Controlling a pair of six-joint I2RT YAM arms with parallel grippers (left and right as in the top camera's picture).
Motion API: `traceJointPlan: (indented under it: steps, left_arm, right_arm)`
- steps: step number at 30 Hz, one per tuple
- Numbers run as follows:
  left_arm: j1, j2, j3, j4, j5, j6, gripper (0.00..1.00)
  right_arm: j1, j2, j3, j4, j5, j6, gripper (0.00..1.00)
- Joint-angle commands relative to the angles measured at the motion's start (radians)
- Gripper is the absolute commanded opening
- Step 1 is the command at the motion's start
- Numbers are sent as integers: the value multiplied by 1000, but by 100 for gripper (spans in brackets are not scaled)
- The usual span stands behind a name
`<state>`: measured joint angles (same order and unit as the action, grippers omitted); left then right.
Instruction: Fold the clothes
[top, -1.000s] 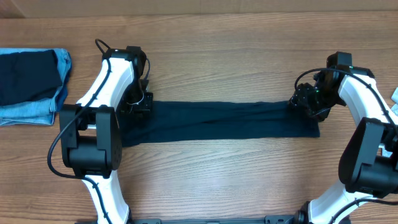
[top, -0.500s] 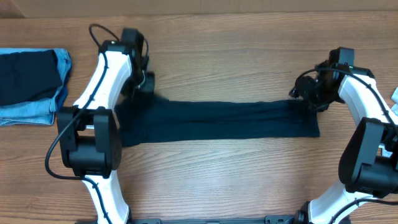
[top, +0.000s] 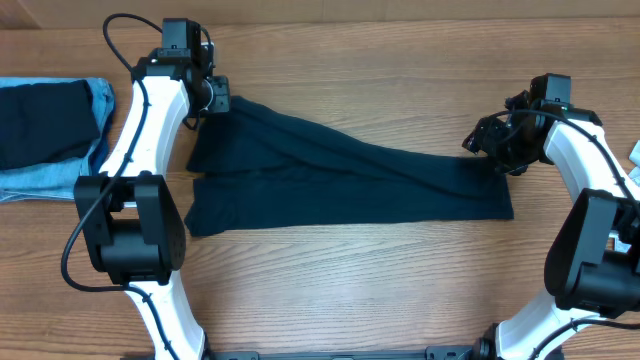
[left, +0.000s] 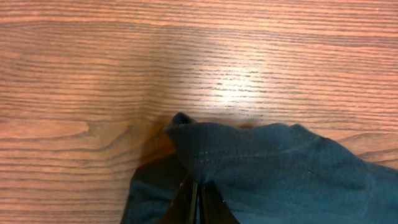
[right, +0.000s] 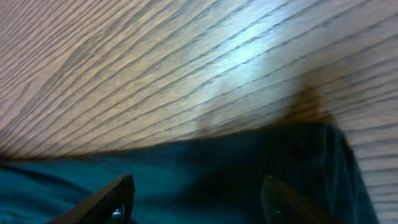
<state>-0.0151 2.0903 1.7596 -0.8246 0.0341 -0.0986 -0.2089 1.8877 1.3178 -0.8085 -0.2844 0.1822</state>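
A long dark navy garment (top: 350, 185) lies across the wooden table. My left gripper (top: 213, 97) is shut on the garment's upper left corner (left: 205, 149) and holds it pulled toward the far side, so a diagonal fold runs to the right. My right gripper (top: 492, 150) is open above the garment's right end (right: 205, 174), its fingers (right: 196, 199) spread wide with cloth below them.
A stack of folded clothes (top: 45, 135), dark cloth on blue denim, sits at the left edge. A white object (top: 634, 152) shows at the far right edge. Bare wooden tabletop (top: 350, 60) lies beyond the garment.
My left gripper has lifted the garment's left corner and carried it toward the far side and slightly left, opening the fold. My right gripper has stayed open at the right end.
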Motion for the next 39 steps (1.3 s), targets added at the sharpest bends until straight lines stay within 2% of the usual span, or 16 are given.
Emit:
traceJointPlan:
  steps: [1, 4, 7, 9, 14, 17, 22, 30, 35, 39]
  left_arm:
    - [3, -24, 23, 8, 11, 6, 4]
    - [2, -24, 23, 6, 16, 6, 4]
    - [2, -24, 23, 7, 27, 6, 4]
    - [2, -24, 23, 6, 40, 6, 4]
    - [2, -24, 23, 0, 45, 6, 4]
    - [2, -24, 23, -3, 45, 8, 4]
    - [2, -24, 23, -3, 45, 9, 4]
    - [2, -24, 23, -13, 45, 9, 4]
    - [2, -24, 23, -13, 45, 9, 4]
    - [2, -24, 23, -13, 45, 9, 4]
  right_arm:
    - [-5, -25, -2, 9, 35, -7, 70]
    - [-11, -25, -2, 5, 68, -6, 74]
    - [-18, -25, -3, -13, 82, -5, 74]
    - [-22, -25, -3, -10, 90, -3, 70]
    - [-32, -25, -3, -52, 196, 10, 66]
    - [-41, -25, -3, -125, 149, 12, 60]
    - [-41, -25, -3, -194, 86, 10, 56]
    - [-42, -25, -3, -161, 9, 5, 18]
    - [-41, -25, -2, -33, 0, 36, 6]
    - [-42, -25, -2, 123, 0, 35, 5]
